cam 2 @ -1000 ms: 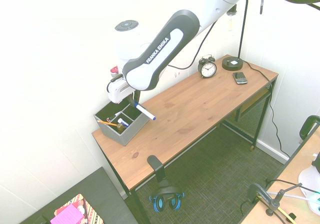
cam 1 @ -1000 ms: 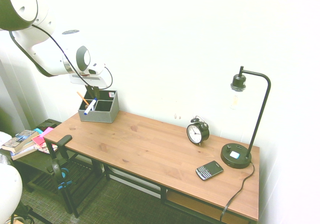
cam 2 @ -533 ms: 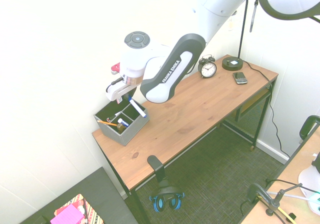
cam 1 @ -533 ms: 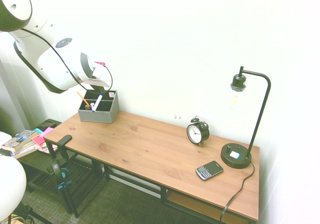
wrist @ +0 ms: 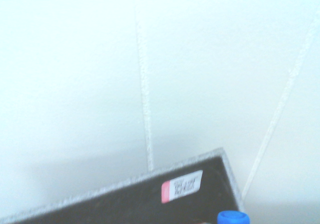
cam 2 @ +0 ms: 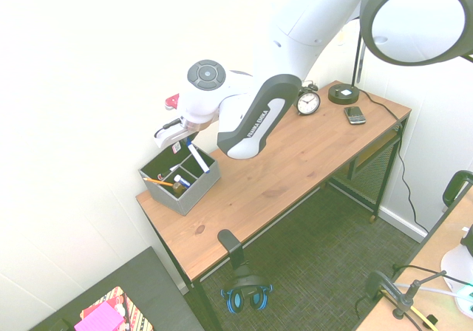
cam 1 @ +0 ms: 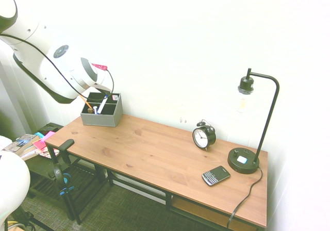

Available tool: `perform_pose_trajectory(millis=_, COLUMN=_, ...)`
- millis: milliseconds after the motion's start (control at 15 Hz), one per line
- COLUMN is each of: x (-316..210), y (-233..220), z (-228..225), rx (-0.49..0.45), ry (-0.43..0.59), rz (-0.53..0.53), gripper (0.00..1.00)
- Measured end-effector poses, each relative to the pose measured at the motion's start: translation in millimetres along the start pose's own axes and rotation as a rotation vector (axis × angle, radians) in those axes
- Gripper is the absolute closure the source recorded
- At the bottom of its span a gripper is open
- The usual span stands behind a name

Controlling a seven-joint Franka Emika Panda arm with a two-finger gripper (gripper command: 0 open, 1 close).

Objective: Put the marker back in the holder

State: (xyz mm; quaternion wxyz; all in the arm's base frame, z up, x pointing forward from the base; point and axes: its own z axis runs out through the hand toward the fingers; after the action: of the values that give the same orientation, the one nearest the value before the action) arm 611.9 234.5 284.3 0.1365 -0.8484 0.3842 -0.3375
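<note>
Holding: my gripper (cam 2: 185, 142), clamped shut on the marker (cam 2: 197, 157), tilted over the grey holder (cam 2: 194, 189).

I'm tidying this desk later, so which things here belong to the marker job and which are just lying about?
Belonging to the job:
- marker, its lower end inside the holder
- holder, grey, at the desk's end
- tool, above the holder

Just lying about:
- orange pencil in the holder
- alarm clock
- phone
- desk lamp

White, blue-capped marker (cam 2: 196, 156) leans tilted inside the grey holder (cam 2: 194, 190).
</note>
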Motion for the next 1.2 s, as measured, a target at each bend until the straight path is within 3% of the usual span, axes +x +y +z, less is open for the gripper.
perform_pose_trajectory(millis=200, x=-1.5, y=1.2, z=7.1, rx=0.037, ry=0.063, rz=-0.019, gripper=1.00)
perform_pose_trajectory(millis=933, x=-9.4, y=7.4, z=27.0, rx=0.059, ry=0.115, rz=0.028, gripper=1.00)
perform_pose_trajectory(millis=1000, x=-12.1, y=8.3, z=27.8, rx=0.053, ry=0.113, rz=0.025, gripper=0.00)
perform_pose_trajectory(millis=1200, x=-17.0, y=13.8, z=27.5, rx=0.034, ry=0.109, rz=0.021, gripper=0.00)
